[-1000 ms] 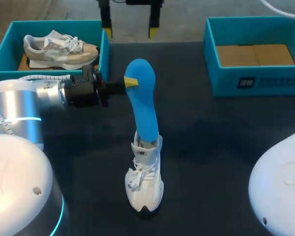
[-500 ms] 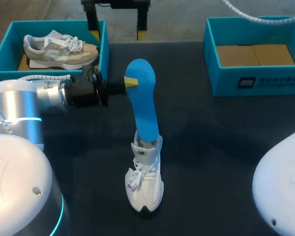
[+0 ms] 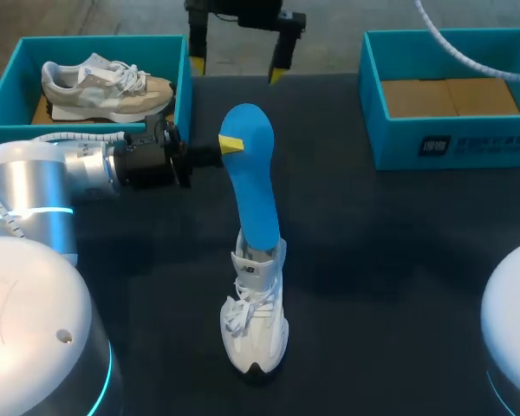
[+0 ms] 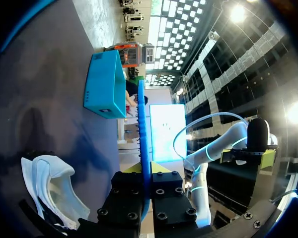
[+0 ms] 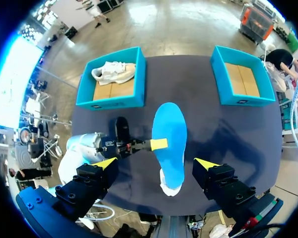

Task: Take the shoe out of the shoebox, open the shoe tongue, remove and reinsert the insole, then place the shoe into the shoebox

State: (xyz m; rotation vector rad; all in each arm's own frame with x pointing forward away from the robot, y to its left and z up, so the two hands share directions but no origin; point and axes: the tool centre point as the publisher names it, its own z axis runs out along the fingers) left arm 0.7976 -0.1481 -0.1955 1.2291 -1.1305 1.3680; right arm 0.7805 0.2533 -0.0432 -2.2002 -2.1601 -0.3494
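A white shoe [image 3: 256, 322] stands on the dark table with its toe towards the near edge. A blue insole [image 3: 251, 182] sticks up out of its opening, tilted away towards the far side. My left gripper [image 3: 229, 145] comes in from the left and is shut on the insole's upper edge. In the left wrist view the insole [image 4: 143, 130] runs edge-on between the fingers, with the shoe [image 4: 54, 191] beside it. My right gripper [image 3: 237, 65] hangs open high over the table's far edge. It looks down on the insole [image 5: 170, 141] and the shoe [image 5: 170, 188] from well above.
A teal shoebox [image 3: 14, 78] at the far left holds a second, beige shoe [image 3: 104, 87]. Another teal shoebox [image 3: 451, 143] at the far right shows only its cardboard floor. My left arm [image 3: 61, 173] lies across the table's left side.
My right gripper shifted left along the far edge, then back to the right. The left gripper, insole and shoe have not moved.
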